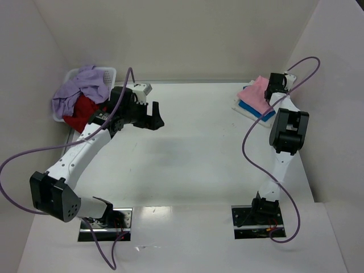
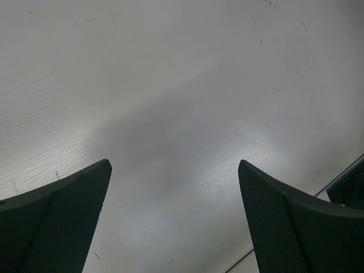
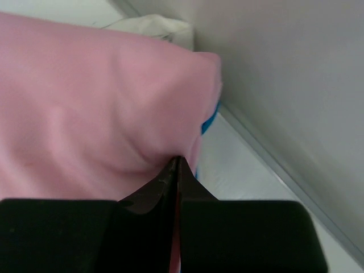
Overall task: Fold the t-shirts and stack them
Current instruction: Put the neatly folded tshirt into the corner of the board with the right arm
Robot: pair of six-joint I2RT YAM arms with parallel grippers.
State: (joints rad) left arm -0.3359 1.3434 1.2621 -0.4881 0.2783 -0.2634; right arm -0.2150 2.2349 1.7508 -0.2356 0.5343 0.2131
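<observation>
The folded light pink t-shirt (image 1: 256, 92) lies on top of the folded bright blue t-shirt (image 1: 254, 110) at the back right. My right gripper (image 1: 274, 90) is shut on the pink shirt's edge; in the right wrist view its jaws (image 3: 177, 162) pinch the pink cloth (image 3: 85, 96), with a blue sliver (image 3: 209, 120) beneath. The lavender t-shirt (image 1: 79, 88) and the red t-shirt (image 1: 82, 111) are bunched in the basket at the back left. My left gripper (image 1: 154, 118) is open and empty, close to the basket; it sees only bare table between its fingers (image 2: 57, 210).
The white perforated basket (image 1: 108, 73) stands in the back left corner. A white cloth (image 1: 241, 106) lies under the stack and shows in the right wrist view (image 3: 153, 25). Walls enclose the table on three sides. Purple cables loop from both arms.
</observation>
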